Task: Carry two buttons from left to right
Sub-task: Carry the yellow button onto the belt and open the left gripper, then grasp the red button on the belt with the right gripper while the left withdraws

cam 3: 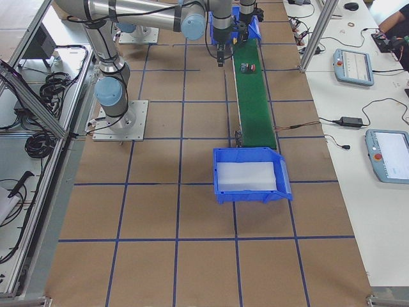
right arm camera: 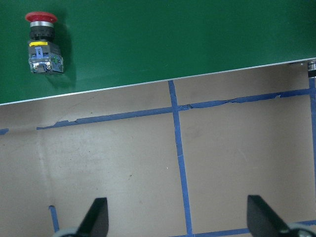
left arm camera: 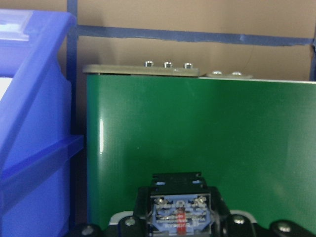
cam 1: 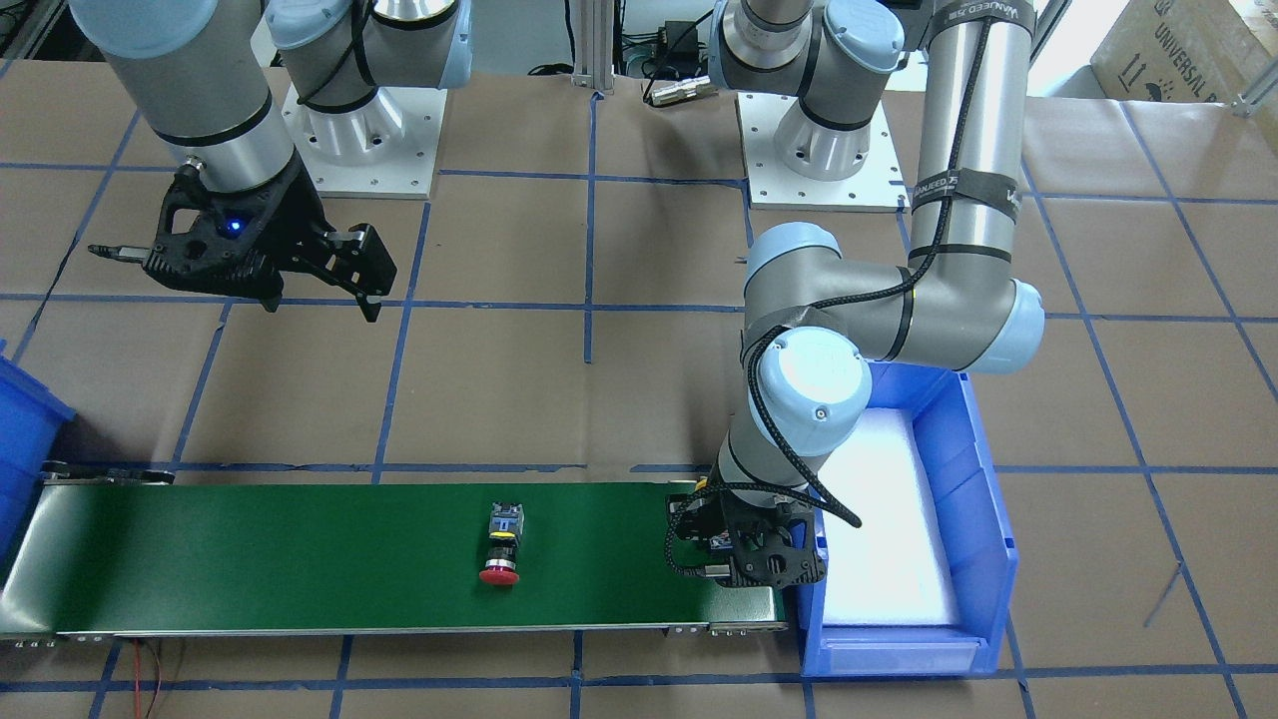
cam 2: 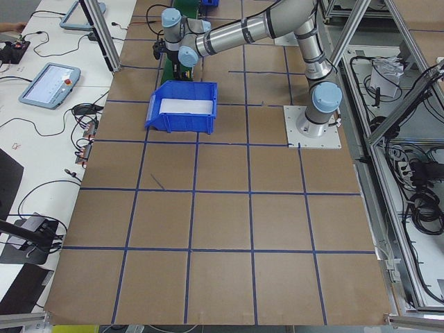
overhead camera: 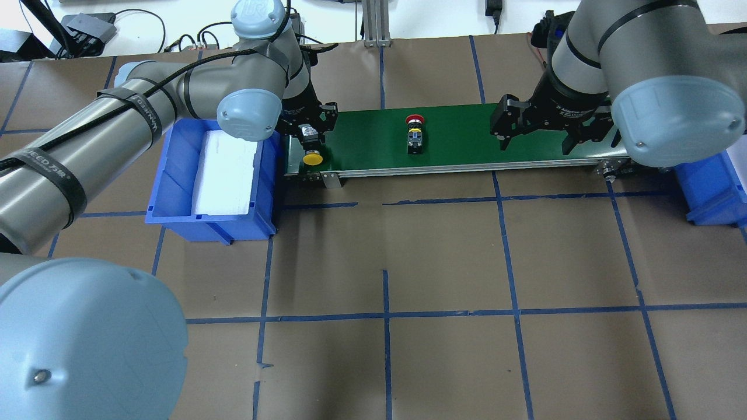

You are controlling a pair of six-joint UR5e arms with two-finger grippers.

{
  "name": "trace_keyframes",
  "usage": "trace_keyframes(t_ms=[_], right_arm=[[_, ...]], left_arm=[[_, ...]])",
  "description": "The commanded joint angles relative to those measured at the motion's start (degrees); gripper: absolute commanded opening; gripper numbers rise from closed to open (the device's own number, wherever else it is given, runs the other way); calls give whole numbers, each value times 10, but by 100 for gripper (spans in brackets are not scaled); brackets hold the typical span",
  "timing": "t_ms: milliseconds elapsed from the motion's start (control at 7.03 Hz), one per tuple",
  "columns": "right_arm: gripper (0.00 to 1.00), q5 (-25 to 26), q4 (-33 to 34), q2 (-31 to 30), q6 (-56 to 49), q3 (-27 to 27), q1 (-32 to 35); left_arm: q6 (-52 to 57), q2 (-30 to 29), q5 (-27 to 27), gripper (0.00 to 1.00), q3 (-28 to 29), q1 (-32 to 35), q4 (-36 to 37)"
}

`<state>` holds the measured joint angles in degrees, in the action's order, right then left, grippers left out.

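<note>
The red-capped button (cam 1: 502,544) lies on its side at the middle of the green conveyor belt (cam 1: 300,559); it also shows in the overhead view (overhead camera: 415,133) and the right wrist view (right arm camera: 42,42). My left gripper (overhead camera: 308,135) is low over the belt's end beside the blue bin, shut on the yellow-capped button (overhead camera: 313,157). Its contact block (left arm camera: 180,217) sits between the fingers in the left wrist view. My right gripper (overhead camera: 536,144) is open and empty, hovering by the belt's other end, over the table.
A blue bin (overhead camera: 175,175) lined with white foam stands against the belt's end at my left. Another blue bin (overhead camera: 709,192) stands at the belt's far end on my right. The table is brown with blue tape lines (overhead camera: 385,318).
</note>
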<state>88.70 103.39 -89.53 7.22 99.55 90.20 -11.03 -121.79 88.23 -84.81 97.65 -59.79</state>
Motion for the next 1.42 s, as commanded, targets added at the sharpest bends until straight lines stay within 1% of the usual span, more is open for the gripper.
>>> trace_keyframes(t_ms=[0, 142, 285, 427, 569, 712, 854, 996, 1139, 1281], right_arm=[[100, 1, 16, 19, 8, 15, 0], [100, 1, 52, 39, 44, 14, 1], [100, 0, 90, 63, 53, 13, 4], [100, 0, 125, 93, 54, -1, 24], [100, 0, 128, 122, 70, -28, 36], [100, 0, 128, 151, 83, -47, 38], [100, 0, 154, 187, 95, -62, 50], [100, 0, 162, 218, 103, -79, 52], [100, 0, 174, 243, 105, -95, 52], [100, 0, 175, 252, 107, -101, 52]], left_arm=[[0, 0, 4, 27, -1, -1, 4], [1, -2, 7, 30, -2, -3, 4], [1, -1, 7, 39, -5, -5, 3], [-3, -1, 7, 74, -6, -6, 4], [-2, 3, 7, 100, -7, -6, 3], [3, 10, 7, 100, -6, -6, 3], [6, 25, 5, 100, 7, -8, -1], [7, 71, 3, 100, -5, -15, -28], [7, 116, 4, 100, -4, -21, -80], [8, 158, 5, 100, -5, -39, -147]])
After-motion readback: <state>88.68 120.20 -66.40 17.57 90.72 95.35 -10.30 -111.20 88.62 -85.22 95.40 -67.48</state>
